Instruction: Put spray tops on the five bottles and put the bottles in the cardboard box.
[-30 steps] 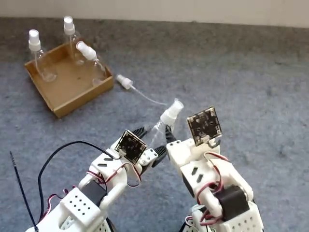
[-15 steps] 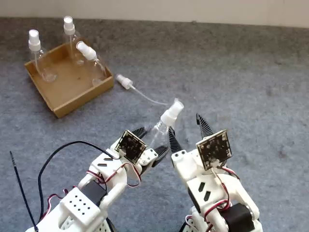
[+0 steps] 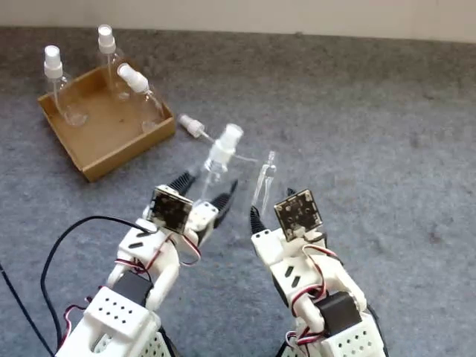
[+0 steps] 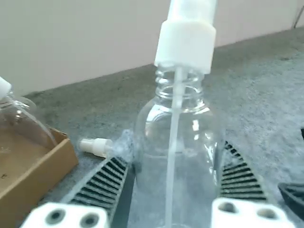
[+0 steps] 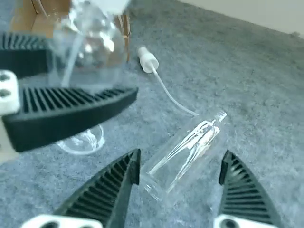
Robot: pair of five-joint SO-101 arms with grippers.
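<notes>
**3 of 5 boxed, 4th capped in hand, 5th bare**

Left gripper (image 4: 175,154): clamped on the capped bottle (image 3: 214,165), one finger on each side of the body. The bottle is upright and off the carpet (image 3: 372,111), with its dip tube running down inside. Neck rings show under the cap, so my guess is the top isn't fully seated. Worth a check before boxing.

Right gripper (image 5: 183,159): jaws apart, straddling the bare bottle (image 5: 185,145). It lies on its side on the carpet between the fingers, open neck pointing away. I see gaps on both sides, so no grip.

Loose top (image 3: 192,125): on the carpet just beside the box (image 3: 97,167), tube trailing toward the bare bottle.

Boxed bottles (image 3: 141,93): three, all with tops on. The one nearest the loose top leans, the other two are upright.

Status as I read it:
- Done: 3 capped and boxed, 1 capped.
- Left: put the held bottle in the box, pick up the bare bottle, fit the loose top, box it.
- Roughly two-thirds through.
</notes>
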